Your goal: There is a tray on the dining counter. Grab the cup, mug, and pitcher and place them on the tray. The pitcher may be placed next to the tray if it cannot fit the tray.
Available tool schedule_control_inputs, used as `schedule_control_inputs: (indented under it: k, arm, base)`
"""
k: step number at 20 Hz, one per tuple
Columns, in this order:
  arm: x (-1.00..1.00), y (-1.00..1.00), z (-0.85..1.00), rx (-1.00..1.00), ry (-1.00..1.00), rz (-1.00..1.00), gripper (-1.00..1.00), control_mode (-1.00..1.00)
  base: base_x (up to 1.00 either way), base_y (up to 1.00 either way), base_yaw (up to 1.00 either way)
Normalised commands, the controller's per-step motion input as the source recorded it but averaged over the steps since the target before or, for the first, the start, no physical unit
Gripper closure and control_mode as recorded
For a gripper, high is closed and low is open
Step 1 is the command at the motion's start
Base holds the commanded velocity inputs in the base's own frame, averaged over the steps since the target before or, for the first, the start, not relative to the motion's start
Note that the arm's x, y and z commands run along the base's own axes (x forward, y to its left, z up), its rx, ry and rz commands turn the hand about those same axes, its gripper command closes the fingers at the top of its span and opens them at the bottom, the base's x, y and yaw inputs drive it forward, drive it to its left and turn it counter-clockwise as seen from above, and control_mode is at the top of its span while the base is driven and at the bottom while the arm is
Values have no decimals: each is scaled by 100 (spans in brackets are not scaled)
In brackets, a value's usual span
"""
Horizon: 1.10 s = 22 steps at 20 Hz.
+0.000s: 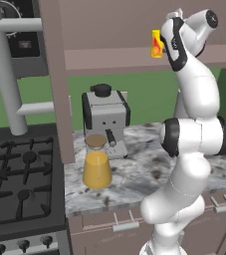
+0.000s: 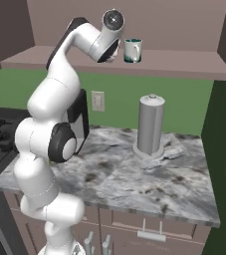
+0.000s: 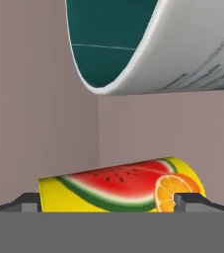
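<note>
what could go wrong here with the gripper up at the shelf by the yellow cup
1. The open gripper straddles the cup with the fingertips near its ends; closing off-centre could tip it or push it off the shelf.
2. The mug stands very close beside the cup, so a sideways move of the hand might knock it.
3. The pitcher stands on the worktop below the shelf; a dropped cup could land near it.

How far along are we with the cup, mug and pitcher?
Nothing looks moved yet. The small yellow fruit-print cup and white teal-lined mug stand on the high brown shelf; the glass pitcher of orange liquid sits on the marbled worktop. In hand: the open gripper brackets the cup, not yet closed. All three placements remain.
</note>
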Motion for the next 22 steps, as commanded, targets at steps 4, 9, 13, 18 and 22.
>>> schedule_control_inputs:
  k: [4,9,13,18,22]
  arm:
    - [0,0,0,0,14,1,-100,-100]
    - [0,0,0,-1,5,0,100,-100]
    - [0,0,0,0,0,0,100,-100]
    - [-6,0,-11,0,-11,0,100,-100]
    - [-28,0,-21,0,-28,0,100,-100]
  base:
    - [0,0,0]
    - [0,0,0]
    - [0,0,0]
    - [0,0,0]
    - [0,0,0]
